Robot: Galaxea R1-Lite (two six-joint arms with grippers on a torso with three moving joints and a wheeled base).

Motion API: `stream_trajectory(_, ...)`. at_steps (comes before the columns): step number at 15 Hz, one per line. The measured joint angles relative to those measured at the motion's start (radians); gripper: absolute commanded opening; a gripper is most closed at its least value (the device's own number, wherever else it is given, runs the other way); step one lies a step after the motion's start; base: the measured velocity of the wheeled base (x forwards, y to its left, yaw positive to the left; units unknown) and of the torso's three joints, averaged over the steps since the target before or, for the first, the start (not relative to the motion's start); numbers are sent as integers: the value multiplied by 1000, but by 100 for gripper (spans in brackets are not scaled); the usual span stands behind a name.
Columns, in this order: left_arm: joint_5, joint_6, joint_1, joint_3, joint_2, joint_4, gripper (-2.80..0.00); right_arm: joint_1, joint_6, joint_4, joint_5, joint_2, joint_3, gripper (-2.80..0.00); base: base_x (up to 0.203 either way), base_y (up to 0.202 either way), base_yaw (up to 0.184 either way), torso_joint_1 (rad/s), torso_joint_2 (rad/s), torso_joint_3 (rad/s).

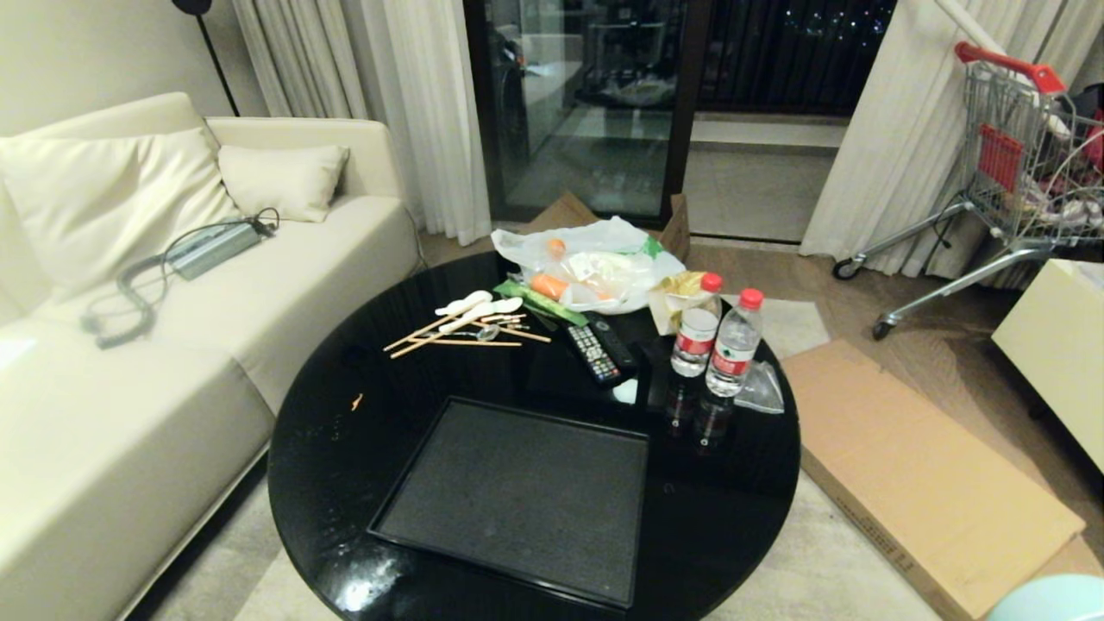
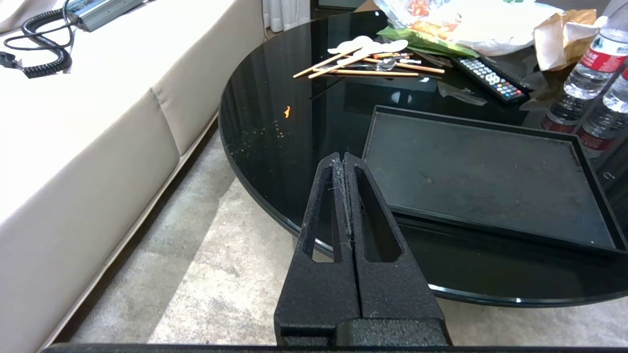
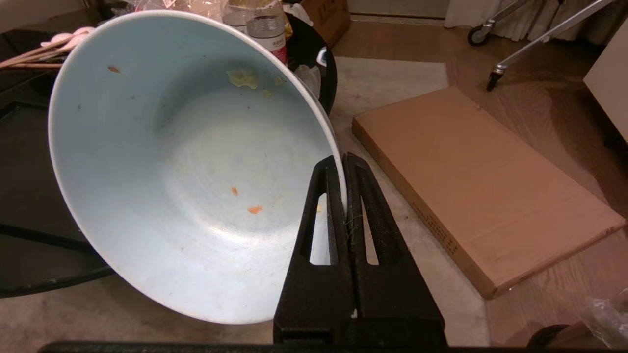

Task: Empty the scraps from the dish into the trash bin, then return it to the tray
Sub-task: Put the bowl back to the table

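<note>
My right gripper (image 3: 343, 159) is shut on the rim of the dish (image 3: 186, 162), a pale blue bowl tilted on its side, held off the table's right edge over the carpet. Only a few orange scraps (image 3: 254, 210) and a pale smear cling inside it. In the head view just a sliver of the dish (image 1: 1048, 601) shows at the lower right corner. The black tray (image 1: 517, 492) lies bare on the round black table (image 1: 345, 483). My left gripper (image 2: 343, 157) is shut and holds nothing, near the table's left edge. I cannot make out the trash bin.
Two water bottles (image 1: 736, 343), a remote (image 1: 595, 349), chopsticks and spoons (image 1: 466, 323) and a plastic bag of food (image 1: 595, 263) crowd the table's far side. A flat cardboard box (image 1: 914, 483) lies on the floor at right. A sofa (image 1: 129, 388) stands left.
</note>
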Motion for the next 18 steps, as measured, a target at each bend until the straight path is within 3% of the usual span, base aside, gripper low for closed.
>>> stream_trajectory(7, 0, 0, 0, 0, 0, 0, -280, 0, -21, 15, 6, 2, -11, -280, 0, 0, 0, 0, 0, 0)
stream_trajectory(10, 0, 0, 0, 0, 0, 0, -280, 0, -45, 17, 92, 54, -80, -280, 0, 0, 0, 0, 0, 0)
stream_trajectory(14, 0, 0, 0, 0, 0, 0, -280, 0, -64, 7, 214, 295, -208, -280, 0, 0, 0, 0, 0, 0)
stream_trajectory(18, 0, 0, 0, 0, 0, 0, -280, 13, -185, 1, 287, 611, -350, -280, 0, 0, 0, 0, 0, 0)
